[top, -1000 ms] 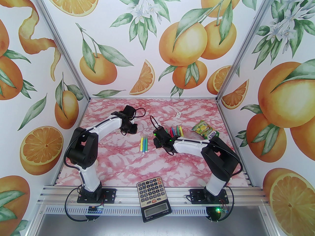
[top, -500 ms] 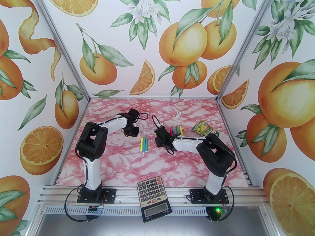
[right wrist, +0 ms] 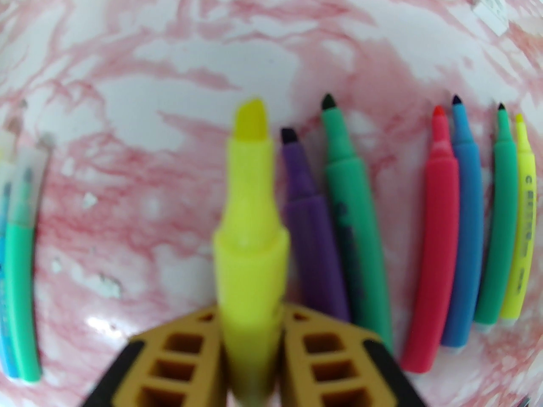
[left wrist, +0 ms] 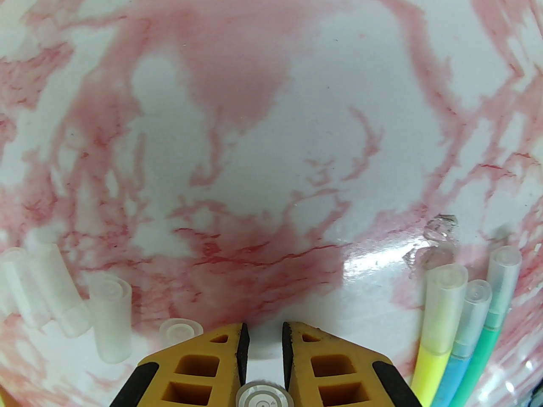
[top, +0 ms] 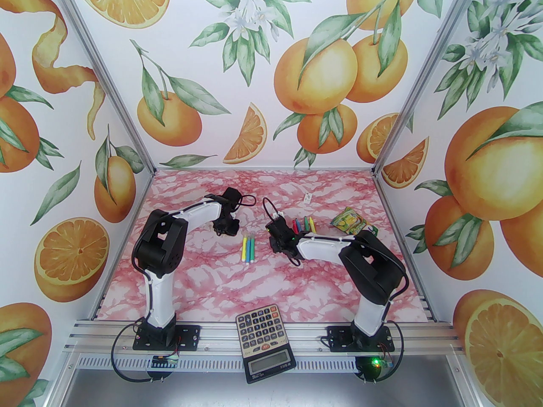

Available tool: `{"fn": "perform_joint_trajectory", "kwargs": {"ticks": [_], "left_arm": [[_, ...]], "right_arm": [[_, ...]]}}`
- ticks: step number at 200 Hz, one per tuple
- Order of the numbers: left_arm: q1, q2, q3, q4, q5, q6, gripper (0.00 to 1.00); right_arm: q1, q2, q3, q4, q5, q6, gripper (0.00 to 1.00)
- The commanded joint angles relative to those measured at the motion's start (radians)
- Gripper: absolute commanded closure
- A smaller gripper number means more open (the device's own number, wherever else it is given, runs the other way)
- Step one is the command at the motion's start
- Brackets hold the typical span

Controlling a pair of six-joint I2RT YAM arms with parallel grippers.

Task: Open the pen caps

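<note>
A clear pen cap (left wrist: 264, 397) sits end-on between the fingers of my left gripper (left wrist: 264, 333), whose jaws stand narrowly apart around it, low over the table. Several loose clear pen caps (left wrist: 109, 312) lie to its left. Three capped pens (left wrist: 468, 312), yellow, blue and green, lie to its right (top: 248, 248). My right gripper (right wrist: 250, 312) is shut on an uncapped yellow pen (right wrist: 250, 210), tip pointing away. Beside it lies a row of several uncapped pens (right wrist: 432, 248). From above, the left gripper (top: 225, 227) and right gripper (top: 278, 244) flank the capped pens.
A green-yellow snack pouch (top: 350, 221) lies at the right behind the right arm. A calculator (top: 265, 341) rests on the near rail between the arm bases. A small white tag (top: 307, 197) lies toward the back. The enclosure walls close in on three sides.
The left arm has swung right and down, bringing its gripper closer to the three capped pens. The right gripper has shifted slightly back toward the uncapped row with the yellow pen.
</note>
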State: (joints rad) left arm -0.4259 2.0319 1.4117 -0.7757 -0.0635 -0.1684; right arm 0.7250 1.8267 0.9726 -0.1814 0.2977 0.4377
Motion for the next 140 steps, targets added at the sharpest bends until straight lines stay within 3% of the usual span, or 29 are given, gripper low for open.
{"fn": "perform_joint_trajectory", "kwargs": {"ticks": [1, 36, 102, 140], "left_arm": [[0.006, 0.020, 0.023, -0.028, -0.051, 0.013, 0.76], [0.005, 0.004, 0.023, -0.031, -0.052, 0.012, 0.71], [0.006, -0.065, 0.021, -0.013, 0.003, 0.004, 0.70], [0.008, -0.127, 0.018, -0.002, 0.017, 0.002, 0.67]], "right_arm": [[-0.005, -0.008, 0.024, -0.026, 0.044, -0.009, 0.74], [-0.002, -0.042, 0.022, -0.045, 0.061, -0.016, 0.70], [0.029, -0.104, 0.037, -0.073, 0.079, -0.046, 0.63], [0.048, -0.124, 0.048, -0.056, 0.010, -0.055, 0.61]]}}
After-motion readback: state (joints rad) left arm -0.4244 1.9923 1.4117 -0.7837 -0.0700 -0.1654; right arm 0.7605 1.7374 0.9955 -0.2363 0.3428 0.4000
